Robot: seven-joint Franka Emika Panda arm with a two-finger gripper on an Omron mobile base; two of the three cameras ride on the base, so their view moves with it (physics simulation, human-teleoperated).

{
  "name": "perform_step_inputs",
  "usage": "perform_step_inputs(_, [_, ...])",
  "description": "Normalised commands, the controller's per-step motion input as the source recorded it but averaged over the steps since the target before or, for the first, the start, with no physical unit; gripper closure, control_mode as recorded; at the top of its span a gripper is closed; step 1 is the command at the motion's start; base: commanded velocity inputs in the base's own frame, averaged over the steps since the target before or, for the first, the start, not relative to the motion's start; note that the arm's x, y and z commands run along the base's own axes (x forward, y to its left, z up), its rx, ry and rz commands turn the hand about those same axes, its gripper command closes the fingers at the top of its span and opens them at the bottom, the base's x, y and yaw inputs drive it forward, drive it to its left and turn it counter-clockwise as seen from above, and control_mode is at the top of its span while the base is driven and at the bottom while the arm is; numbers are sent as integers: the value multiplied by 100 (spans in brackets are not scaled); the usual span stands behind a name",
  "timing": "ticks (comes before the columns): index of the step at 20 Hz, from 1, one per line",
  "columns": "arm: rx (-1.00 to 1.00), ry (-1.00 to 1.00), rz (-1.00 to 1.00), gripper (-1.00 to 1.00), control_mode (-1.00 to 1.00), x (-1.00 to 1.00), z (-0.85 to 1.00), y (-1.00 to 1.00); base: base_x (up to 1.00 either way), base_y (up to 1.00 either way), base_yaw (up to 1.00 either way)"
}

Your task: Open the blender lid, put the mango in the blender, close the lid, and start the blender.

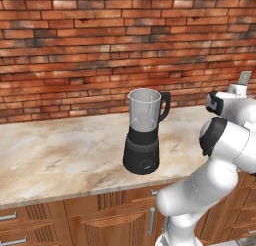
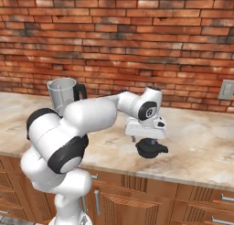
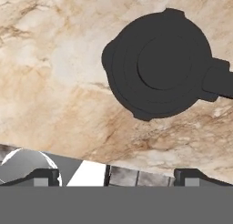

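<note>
While the arm hides much of the blender [image 2: 61, 95], the wide-open, empty claw [image 2: 144, 138] hovers over the blender lid [image 3: 159, 63]

Blender [image 1: 144, 132]: clear grey-tinted jar, black side handle, black tapered base with front dial; upright at frame centre in the left base view, jar top open. Blender lid [image 3: 159, 63]: round black domed cap with side tab, lying flat on the marbled table [image 3: 54, 73], upper right of the hand view.

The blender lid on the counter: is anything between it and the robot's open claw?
Nothing visible. The lid lies alone on the marble counter, off the jar, and the open gripper hangs just above it.
</note>
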Motion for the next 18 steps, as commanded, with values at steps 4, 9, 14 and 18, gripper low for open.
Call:
perform_step_inputs(4, [0,2,0,-100,-100,33,-23,-16,0,0,0])
perform_step_inputs(9, [0,0,0,-100,-100,32,-15,-12,0,0,0])
perform_step_inputs(14, [0,0,0,-100,-100,38,-18,-6,0,0,0])
perform_step_inputs(18, [0,0,0,-100,-100,32,-24,-11,0,0,0])
